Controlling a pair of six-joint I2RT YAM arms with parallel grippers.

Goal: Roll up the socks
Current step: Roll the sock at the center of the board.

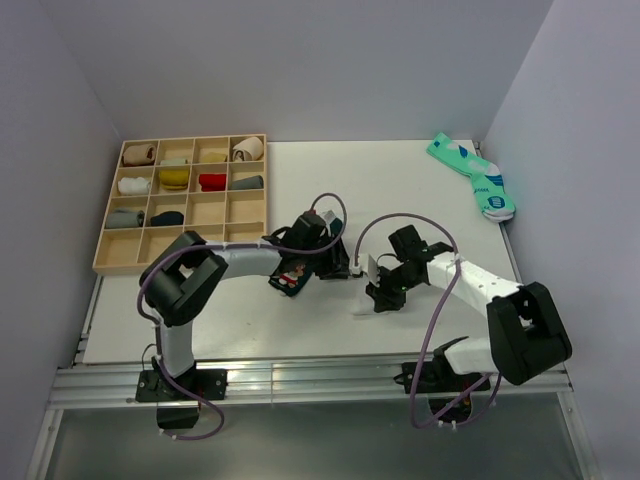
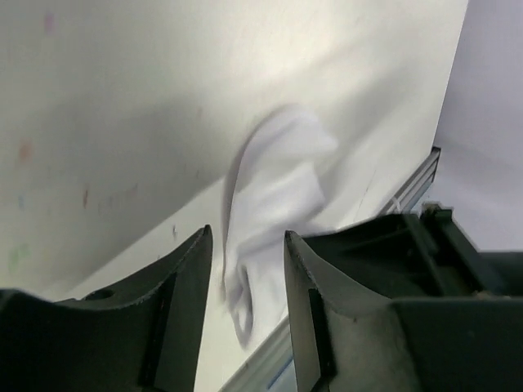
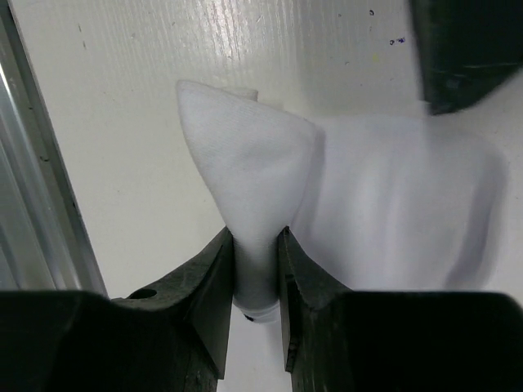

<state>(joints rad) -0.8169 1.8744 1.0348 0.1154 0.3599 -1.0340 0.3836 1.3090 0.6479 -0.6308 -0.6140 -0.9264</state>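
Observation:
The white sock (image 3: 392, 204) lies bunched on the table near its front edge. My right gripper (image 3: 256, 273) is shut on a raised fold of it (image 3: 245, 155). In the top view the right gripper (image 1: 379, 292) is low over the sock (image 1: 361, 301). My left gripper (image 2: 245, 269) is open, and the white sock (image 2: 278, 180) shows in the gap between its fingers without being clamped. In the top view the left gripper (image 1: 338, 267) is just left of the right one. The dark green sock (image 1: 291, 279) with the red-and-white figure lies under the left arm.
A wooden compartment tray (image 1: 104, 262) holding several rolled socks stands at the back left. A mint-green pair (image 1: 472, 176) lies at the back right. The aluminium rail (image 3: 37, 180) of the table's front edge runs close beside the white sock. Walls close in both sides.

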